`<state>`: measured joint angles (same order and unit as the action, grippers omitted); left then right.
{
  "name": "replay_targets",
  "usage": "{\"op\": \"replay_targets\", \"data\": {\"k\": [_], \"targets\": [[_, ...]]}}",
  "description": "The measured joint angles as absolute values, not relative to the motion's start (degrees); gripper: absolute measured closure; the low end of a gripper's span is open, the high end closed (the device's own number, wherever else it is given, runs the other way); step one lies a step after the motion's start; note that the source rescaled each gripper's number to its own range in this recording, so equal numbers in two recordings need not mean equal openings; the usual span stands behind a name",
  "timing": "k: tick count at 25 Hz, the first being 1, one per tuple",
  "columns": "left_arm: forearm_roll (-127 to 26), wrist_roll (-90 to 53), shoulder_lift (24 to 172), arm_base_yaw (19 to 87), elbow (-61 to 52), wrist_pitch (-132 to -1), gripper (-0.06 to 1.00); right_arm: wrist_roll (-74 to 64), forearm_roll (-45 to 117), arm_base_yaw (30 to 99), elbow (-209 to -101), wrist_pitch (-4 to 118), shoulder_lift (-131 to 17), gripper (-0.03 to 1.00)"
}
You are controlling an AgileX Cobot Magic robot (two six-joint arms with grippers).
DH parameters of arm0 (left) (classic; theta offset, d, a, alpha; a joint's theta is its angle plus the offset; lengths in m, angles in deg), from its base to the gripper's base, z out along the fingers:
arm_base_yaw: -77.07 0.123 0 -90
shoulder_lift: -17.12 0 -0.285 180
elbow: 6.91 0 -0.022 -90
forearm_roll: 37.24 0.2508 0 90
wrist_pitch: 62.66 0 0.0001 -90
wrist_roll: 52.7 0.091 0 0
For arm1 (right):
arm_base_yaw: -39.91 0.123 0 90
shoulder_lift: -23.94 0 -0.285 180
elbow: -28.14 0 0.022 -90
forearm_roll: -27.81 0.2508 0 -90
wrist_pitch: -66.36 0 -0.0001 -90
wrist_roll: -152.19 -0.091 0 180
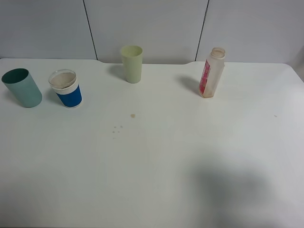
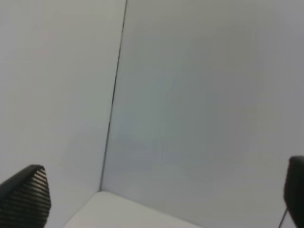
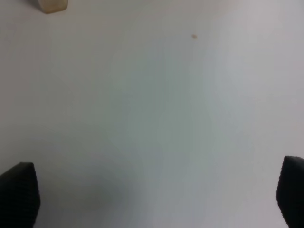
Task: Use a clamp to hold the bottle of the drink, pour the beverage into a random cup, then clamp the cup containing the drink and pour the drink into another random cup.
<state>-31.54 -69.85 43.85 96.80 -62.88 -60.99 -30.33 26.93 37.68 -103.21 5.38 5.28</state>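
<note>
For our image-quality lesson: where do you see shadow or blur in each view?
Exterior high: sharp, with a broad soft shadow on the table below the bottle. Left wrist: blurred fingers. Right wrist: soft, with dim fingers at the corners.

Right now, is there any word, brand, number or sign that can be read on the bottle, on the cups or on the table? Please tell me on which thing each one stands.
None can be read.
bottle: its pink-red label has pale marks, too small and blurred to read.
blue-banded cup: no text visible.
teal cup: plain.
yellow-green cup: plain.
table: only small brown spots.
</note>
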Motion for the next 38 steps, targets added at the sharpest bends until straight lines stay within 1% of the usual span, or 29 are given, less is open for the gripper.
{"op": "replay_targets", "data": {"k": [9,10,18,20,25,31,38], "targets": [[-38.22,-60.45,36.34,96.80,-55.27,-81.97,-0.06,-30.33,26.93,37.68,-103.21,5.38,5.28,-0.03],[-38.34,-60.06,35.48,96.80,-54.89,-83.88,-0.03,-30.33,26.93,37.68,-103.21,5.38,5.28,-0.03],[-37.87,-59.32,28.62,96.80,-51.43,-99.66,0.26,-30.33,26.93,37.68,-103.21,5.38,5.28,-0.03],[-37.24,-59.32,27.32,96.80,-51.08,-103.43,0.30,-30.33,26.93,37.68,-103.21,5.38,5.28,-0.03],[-36.80,-59.32,24.80,96.80,-51.01,-111.05,0.31,-30.33,26.93,37.68,-103.21,5.38,5.28,-0.03],[-36.08,-59.32,24.59,96.80,-50.35,-114.69,0.31,-30.33,26.93,37.68,-103.21,5.38,5.28,-0.03],[-35.70,-59.32,24.59,96.80,-50.35,-122.14,0.31,-30.33,26.93,37.68,-103.21,5.38,5.28,-0.03]]}}
